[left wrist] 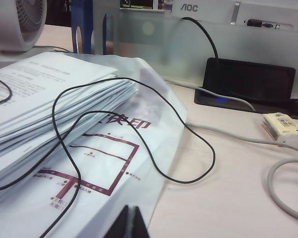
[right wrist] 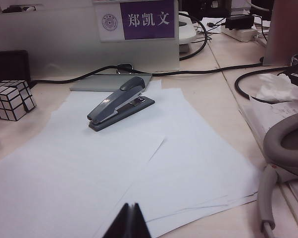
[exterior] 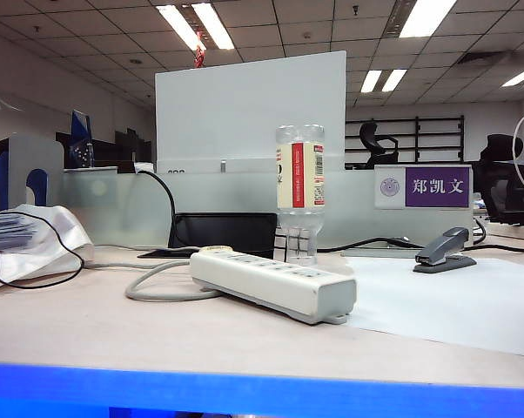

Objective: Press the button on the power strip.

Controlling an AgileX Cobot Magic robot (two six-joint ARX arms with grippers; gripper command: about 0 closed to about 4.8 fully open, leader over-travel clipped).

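White power strip [exterior: 275, 283] lies mid-table, well apart from left hand [left wrist: 130, 223] and right hand [right wrist: 130, 221], both pressed together.

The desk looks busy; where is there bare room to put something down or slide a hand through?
Bare wood runs along the front edge, before the power strip. The white sheets right of it are clear in front of the stapler. The left is crowded by a paper stack and black wire; a bottle stands behind the strip. Both grippers, left and right, look shut.

Purple nameplate [exterior: 436, 186] on the desk partition [exterior: 114, 205] reads "郑凯文". Monitor bezel [left wrist: 208, 9] above the partition reads "AOC". Plastic bag [left wrist: 114, 163] print: "快印", partly legible.
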